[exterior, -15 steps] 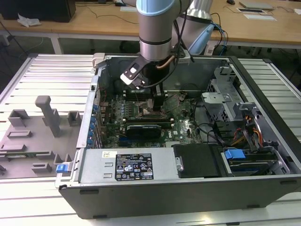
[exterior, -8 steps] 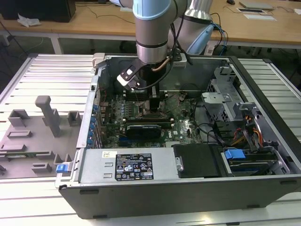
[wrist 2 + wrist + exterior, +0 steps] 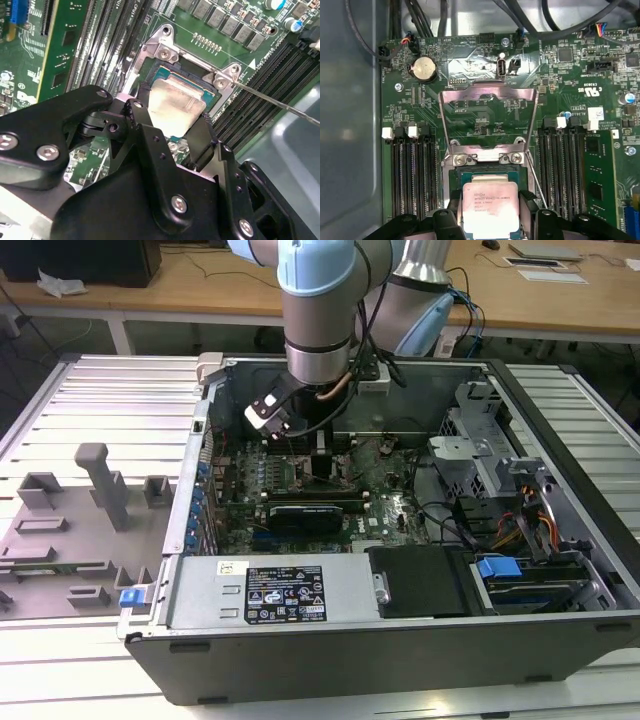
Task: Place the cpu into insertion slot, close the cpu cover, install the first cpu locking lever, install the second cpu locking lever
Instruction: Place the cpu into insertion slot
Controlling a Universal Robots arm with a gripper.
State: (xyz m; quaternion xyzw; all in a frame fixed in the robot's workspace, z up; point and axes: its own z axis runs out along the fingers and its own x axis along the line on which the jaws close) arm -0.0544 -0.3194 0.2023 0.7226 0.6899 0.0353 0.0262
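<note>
Two jaws clasp one cpu (image 3: 490, 210) at one insertion slot (image 3: 485, 171), cpu cover (image 3: 490, 94) open.

The gripper (image 3: 322, 452) hangs inside the open computer case (image 3: 560, 540), just above the green motherboard (image 3: 300, 480). Nearer the camera than it lies the labelled power supply (image 3: 270, 595). Well off toward the exterior view's left sits a grey fixture tray (image 3: 70, 530).

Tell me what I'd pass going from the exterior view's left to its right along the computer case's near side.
grey fixture plate → blue clip → silver labelled box → black panel → blue tab
</note>
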